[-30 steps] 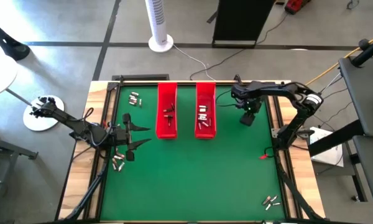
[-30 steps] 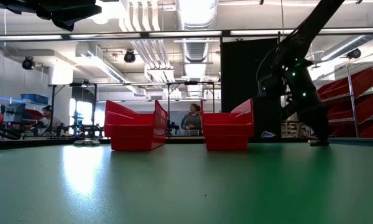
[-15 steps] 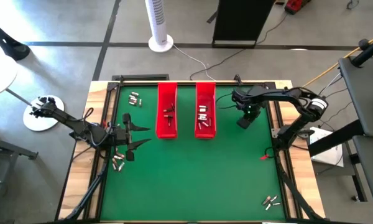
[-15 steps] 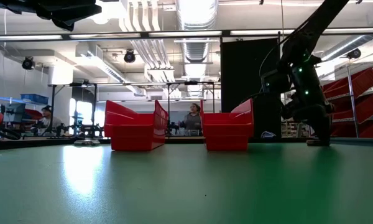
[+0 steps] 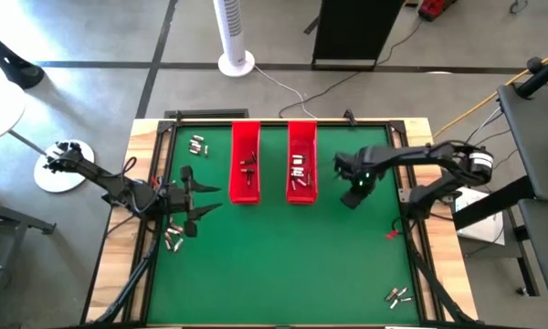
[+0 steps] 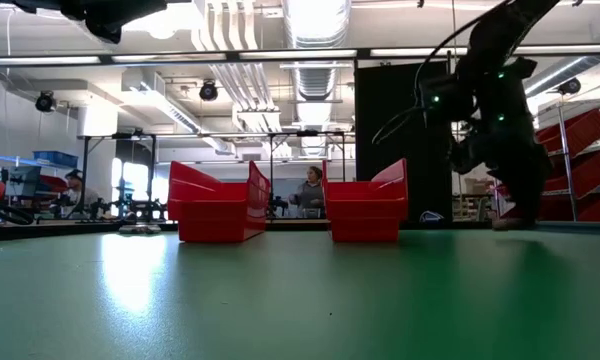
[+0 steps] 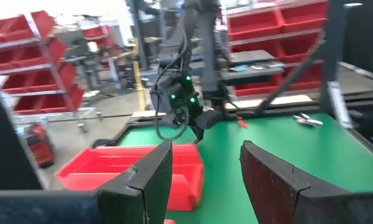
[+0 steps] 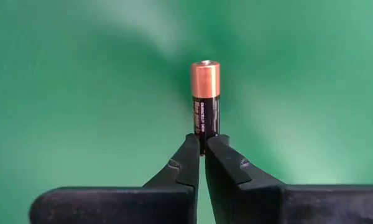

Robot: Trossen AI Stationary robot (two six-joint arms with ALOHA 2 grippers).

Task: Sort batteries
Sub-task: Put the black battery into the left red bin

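My right gripper [image 5: 352, 196] stands right of the two red trays, pointing down and shut on a black-and-copper battery [image 8: 205, 99]. The left tray [image 5: 245, 187] holds dark batteries [image 5: 248, 165] and the right tray [image 5: 301, 192] holds silvery ones [image 5: 299, 170]. Loose batteries lie on the green mat at the far left [image 5: 197, 143], the near left [image 5: 173, 240] and the near right corner [image 5: 399, 294]. My left gripper [image 5: 201, 196] waits open and level at the table's left side, above the mat. My right gripper pinches the battery's black end [image 8: 204, 135] between its two fingertips [image 8: 188, 163], only at their free ends. The fingers come from above, and the battery runs on in line with them, copper end [image 8: 205, 78] away from the gripper. It hangs over the green mat.
A small red object [image 5: 390, 232] lies by the table's right rail. A black frame [image 5: 164, 137] borders the mat. The open green mat [image 5: 283, 265] spreads nearer than the trays. People and shelves show in the room beyond the table.
My right gripper has swung from the far right part of the mat toward the near edge and a little toward the trays, turning as it went. My left arm has kept still.
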